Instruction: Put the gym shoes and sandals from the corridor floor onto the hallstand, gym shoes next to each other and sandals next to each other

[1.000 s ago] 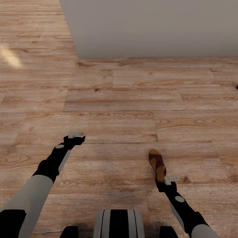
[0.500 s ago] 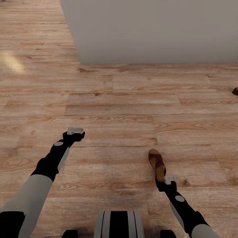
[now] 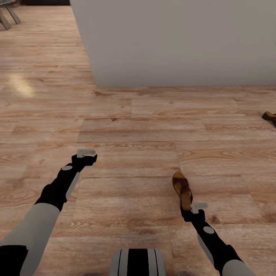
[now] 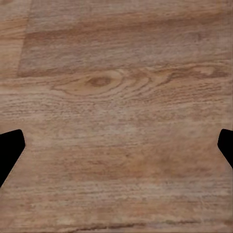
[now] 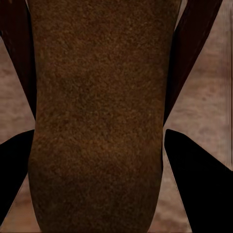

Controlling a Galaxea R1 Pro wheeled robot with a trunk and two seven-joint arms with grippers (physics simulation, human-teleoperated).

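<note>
One dark-brown sandal [image 3: 182, 189] with a tan footbed hangs over the corridor floor [image 3: 138, 126], gripped at its heel end by my right gripper [image 3: 198, 207]. In the right wrist view its footbed [image 5: 97, 97] runs between the two black fingers [image 5: 194, 179], which press against its sides. A second sandal [image 3: 270, 117] lies on the planks at the far right edge, partly cut off. My left gripper [image 3: 86, 153] hovers open over bare planks, its fingertips [image 4: 9, 150] wide apart with nothing between them. The gym shoes and the hallstand are out of view.
A plain grey wall [image 3: 172, 38] fills the upper middle and right, and its corner leaves a passage along the left. Chair legs [image 3: 7, 15] show at the top left corner. My base [image 3: 138, 262] is at the bottom edge.
The whole picture has slid downward, so the camera has moved: more wall shows and the second sandal has come further into view. The held sandal stays in the right gripper.
</note>
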